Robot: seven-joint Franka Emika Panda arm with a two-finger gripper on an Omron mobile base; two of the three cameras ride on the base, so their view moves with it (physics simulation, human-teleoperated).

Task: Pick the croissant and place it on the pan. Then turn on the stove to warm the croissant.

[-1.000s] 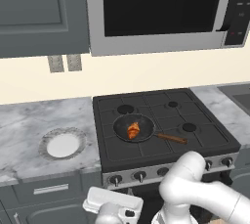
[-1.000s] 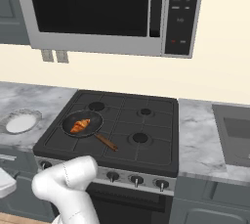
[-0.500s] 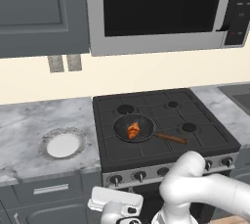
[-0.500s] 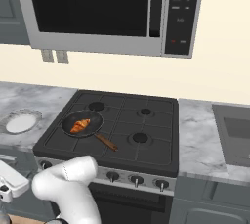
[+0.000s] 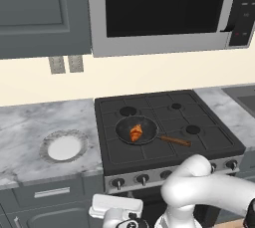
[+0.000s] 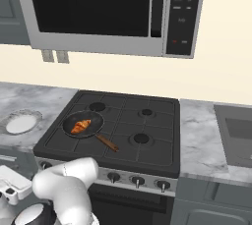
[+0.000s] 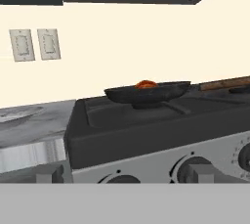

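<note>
The croissant (image 5: 135, 133) (image 6: 81, 126) lies inside the pan (image 5: 124, 126) (image 6: 68, 125), which sits on the front left burner of the stove (image 5: 169, 110) (image 6: 147, 123), its wooden handle pointing right. My gripper (image 5: 115, 206) (image 6: 12, 182) hangs low in front of the stove's left end, below the row of knobs (image 5: 143, 177), apart from the pan. Nothing is between its jaws, and they stand open. The hand view looks level across the stove (image 7: 146, 130) at the pan (image 7: 146, 92), with the croissant (image 7: 146, 84) peeking above its rim and knobs (image 7: 193, 171) close below.
A white plate (image 5: 63, 147) (image 6: 19, 122) rests on the marble counter left of the stove. A microwave (image 5: 164, 8) hangs above the cooktop. Wall outlets (image 7: 29, 44) are on the back wall. A sink (image 6: 236, 130) lies at the far right.
The hand has shifted slightly rightward in front of the stove's front panel. The croissant and pan have not moved.
</note>
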